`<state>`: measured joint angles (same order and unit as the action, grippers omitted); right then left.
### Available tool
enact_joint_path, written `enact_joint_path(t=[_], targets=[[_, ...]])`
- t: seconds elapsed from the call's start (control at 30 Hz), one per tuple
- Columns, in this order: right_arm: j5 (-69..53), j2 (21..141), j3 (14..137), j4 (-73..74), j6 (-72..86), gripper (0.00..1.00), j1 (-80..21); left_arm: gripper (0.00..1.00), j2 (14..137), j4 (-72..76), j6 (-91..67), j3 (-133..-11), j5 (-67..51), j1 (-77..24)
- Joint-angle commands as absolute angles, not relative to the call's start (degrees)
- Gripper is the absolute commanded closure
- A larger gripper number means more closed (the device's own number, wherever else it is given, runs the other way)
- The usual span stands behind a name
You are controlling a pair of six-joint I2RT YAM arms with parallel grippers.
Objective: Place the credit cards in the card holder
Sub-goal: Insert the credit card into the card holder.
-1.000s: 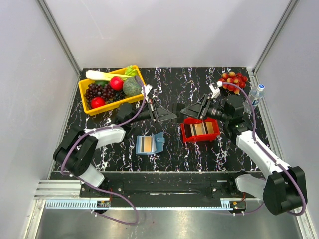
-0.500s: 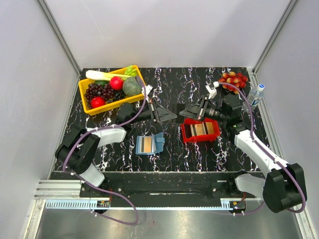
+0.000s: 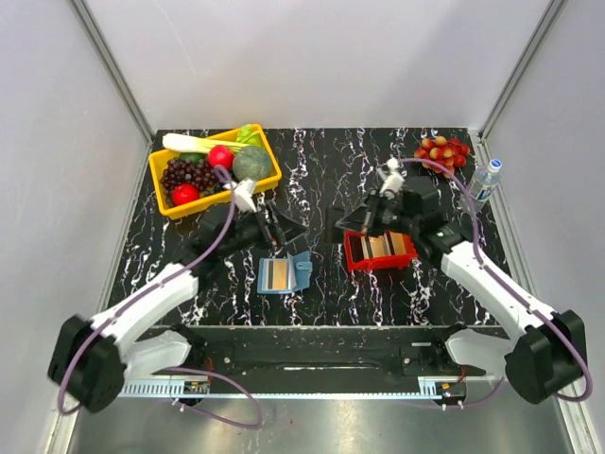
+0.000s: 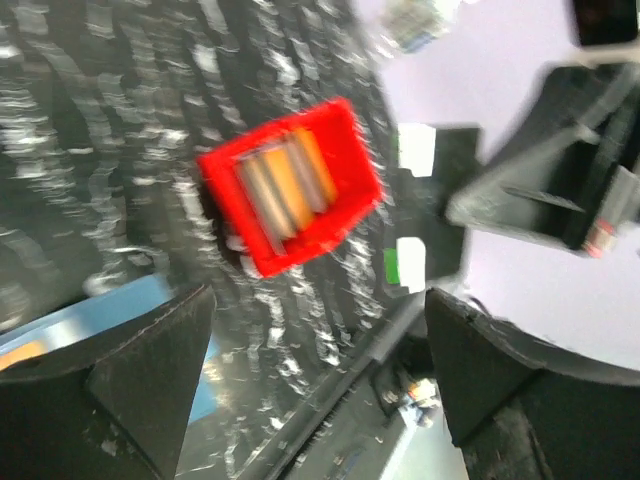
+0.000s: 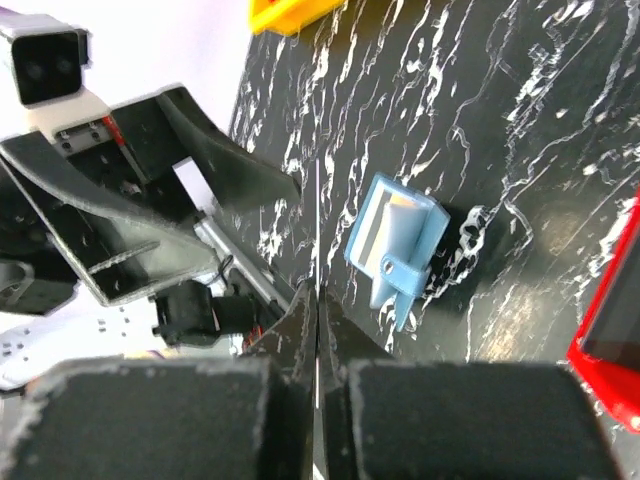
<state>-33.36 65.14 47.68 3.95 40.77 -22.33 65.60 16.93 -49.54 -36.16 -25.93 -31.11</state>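
Down on the black table under both grippers, here's the state of play: the red tray sits right beneath the right gripper and has leftover cards in it, tan and orange by the look of them, so I'd say most of the job is yet to do. The blue card holder lies open just on the near side of the left gripper, and some pocketed cards seem to be tucked in already. The right gripper is pinched fully closed on a thin card, seen edge-on, poking out past the tips toward the holder. The left gripper is spread wide with nothing in it. So partway done, one card in transit
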Motion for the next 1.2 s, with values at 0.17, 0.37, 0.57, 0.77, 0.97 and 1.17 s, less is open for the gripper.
enact_joint_path(t=[0.17, 0.37, 0.57, 0.77, 0.97, 1.17], targets=[[-9.69, 76.18, 60.19, 15.2, 36.65, 1.0, -41.9, 0.1, 52.03, -25.66, -42.35, -32.62, 3.6, -30.32], [-3.52, 87.17, 67.14, 17.93, 38.14, 1.0, -50.97, 0.11, 50.19, -29.08, -46.23, -29.27, 8.08, -30.32], [-0.26, 94.91, 70.92, 17.93, 38.15, 1.0, -54.58, 0.11, 48.96, -31.29, -46.5, -29.62, 9.84, -30.23], [7.29, 99.31, 71.9, 22.06, 35.69, 1.0, -54.84, 0.12, 49.48, -28.84, -45.0, -28.66, 7.74, -30.23], [8.61, 97.82, 68.21, 22.15, 35.59, 1.0, -54.67, 0.11, 50.01, -23.56, -44.3, -26.54, 3.87, -30.15], [7.39, 96.42, 63.64, 20.31, 36.04, 1.0, -52.39, 0.11, 52.82, -20.75, -43.86, -26.28, 2.29, -30.15]])
